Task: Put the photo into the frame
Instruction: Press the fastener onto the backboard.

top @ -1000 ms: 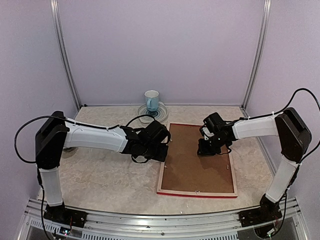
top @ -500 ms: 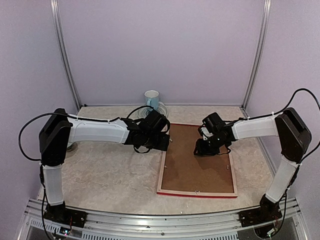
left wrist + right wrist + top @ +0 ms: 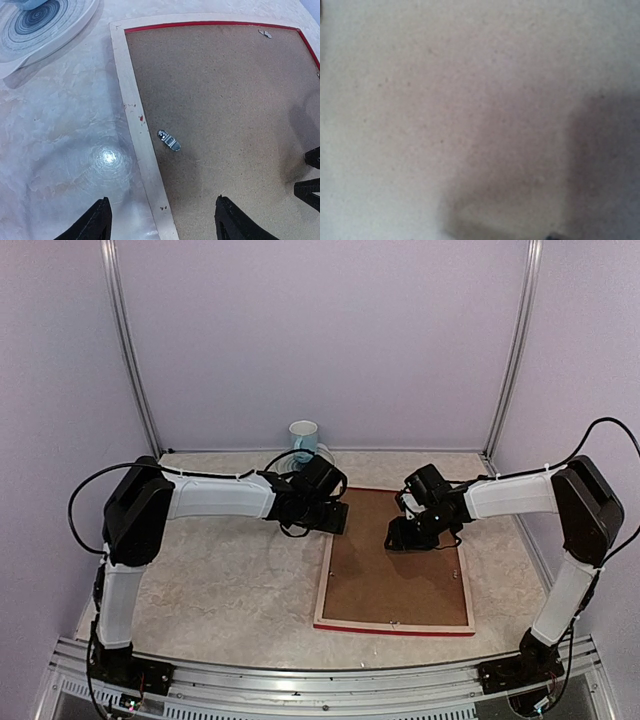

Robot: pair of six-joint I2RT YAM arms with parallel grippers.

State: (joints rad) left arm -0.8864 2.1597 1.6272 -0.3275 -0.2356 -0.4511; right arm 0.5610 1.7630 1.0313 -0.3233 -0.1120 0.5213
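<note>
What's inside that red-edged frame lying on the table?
A brown backing board fills the frame, with small metal tabs on it. Anything under the board is covered.

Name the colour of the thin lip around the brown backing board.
Red lip, clearest in left wrist view.

No legible txt, labels, brands or nos. on the frame (image 3: pixel 135 125) or anything else.

Top cam overhead; wrists close, prob. sharing frame (image 3: pixel 395 625).
</note>
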